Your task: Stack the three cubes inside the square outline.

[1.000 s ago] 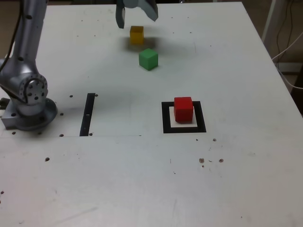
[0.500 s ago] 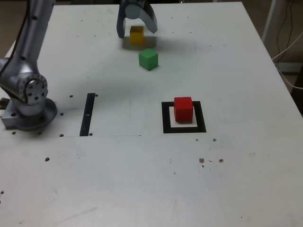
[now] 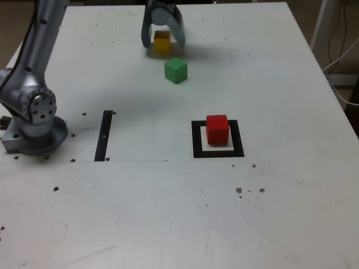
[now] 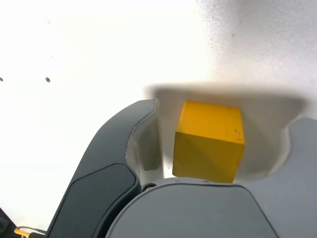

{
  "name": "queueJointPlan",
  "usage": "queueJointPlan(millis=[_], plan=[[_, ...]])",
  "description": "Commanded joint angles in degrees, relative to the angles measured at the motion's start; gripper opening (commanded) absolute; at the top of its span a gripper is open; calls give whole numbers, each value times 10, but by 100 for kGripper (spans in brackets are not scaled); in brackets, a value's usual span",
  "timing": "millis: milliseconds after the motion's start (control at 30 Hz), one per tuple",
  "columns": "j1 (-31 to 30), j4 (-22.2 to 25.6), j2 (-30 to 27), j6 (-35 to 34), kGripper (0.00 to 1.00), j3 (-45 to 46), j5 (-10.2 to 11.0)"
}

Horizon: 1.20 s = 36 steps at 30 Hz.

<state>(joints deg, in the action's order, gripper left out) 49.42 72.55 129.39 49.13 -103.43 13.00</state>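
the yellow cube [image 3: 161, 41] was plain yellow, the green cube [image 3: 175, 70] plain green, the red cube [image 3: 217, 129] plain red. the square outline [image 3: 218, 139] was black with a white centre. the table [image 3: 168, 213] was white, speckled with dark spots.

White table [image 3: 168, 224], speckled with holes; cables [image 3: 339, 50] hang beyond.

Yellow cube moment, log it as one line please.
phase: grasp approach | fingers: open, either side of yellow cube, gaps visible | red cube: in square outline | green cube: on table, loose
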Motion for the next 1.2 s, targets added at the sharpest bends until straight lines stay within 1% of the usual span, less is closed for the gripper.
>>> queueJointPlan(millis=[0, 167, 267, 500, 800, 933, 1167], plan=[[-1, 1, 2, -5, 64, -3, 1], [-3, -1, 0, -10, 40, -4, 1], [-5, -1, -1, -10, 33, -4, 1], [-10, 2, -3, -10, 30, -3, 1], [-16, 0, -14, -10, 30, 2, -1], [-23, -1, -27, -15, 30, 6, -3], [-50, 4, -71, -28, 30, 23, -16]])
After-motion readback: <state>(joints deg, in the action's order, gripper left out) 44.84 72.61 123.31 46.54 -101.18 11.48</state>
